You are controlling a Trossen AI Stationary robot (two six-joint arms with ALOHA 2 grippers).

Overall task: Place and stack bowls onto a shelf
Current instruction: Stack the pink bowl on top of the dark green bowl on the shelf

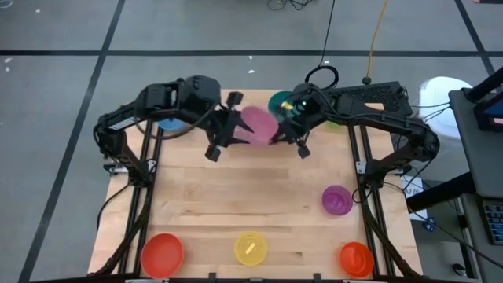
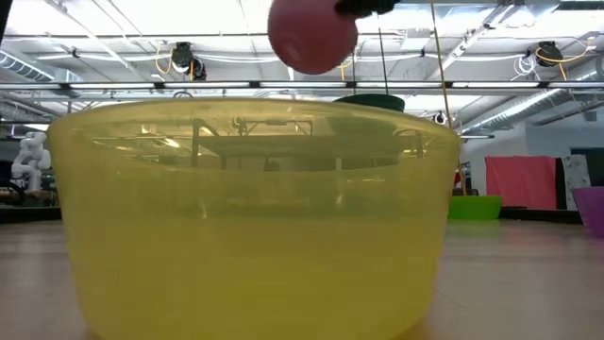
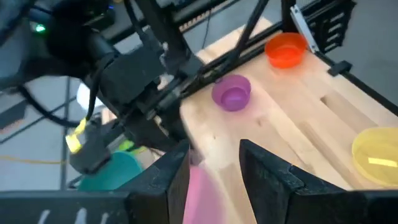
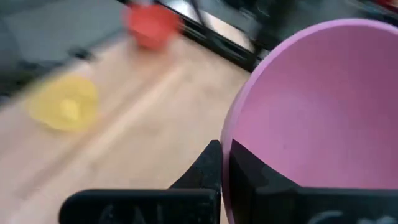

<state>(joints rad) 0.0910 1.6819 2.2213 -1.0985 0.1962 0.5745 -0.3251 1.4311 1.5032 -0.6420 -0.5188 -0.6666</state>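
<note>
The pink bowl (image 1: 258, 126) hangs high above the table's far middle, between my two grippers, and also shows in the low view (image 2: 311, 36). My right gripper (image 1: 284, 132) is shut on it. My left gripper (image 1: 229, 130) is open at the bowl's other side. Its fingers stand on either side of pink plastic (image 3: 202, 193), and I cannot tell whether they touch it. The teal bowl (image 1: 280, 102) sits on the shelf (image 2: 311, 142), which shows through the yellow bowl (image 2: 250, 217). The blue bowl (image 1: 169, 123) and the green bowl (image 1: 334, 122) are partly hidden by the arms. My right gripper holds the pink bowl by its rim (image 4: 227, 140), with one finger (image 4: 208, 163) outside the wall and one inside. The fingers come from the table's right side. The bowl is lifted clear of the table and tipped on its side.
The purple bowl (image 1: 337, 200) stands on the table at the right. The red bowl (image 1: 161, 253), the yellow bowl (image 1: 251, 248) and the orange bowl (image 1: 355, 258) stand along the near edge. Bare wood (image 1: 236, 196) lies in the middle.
</note>
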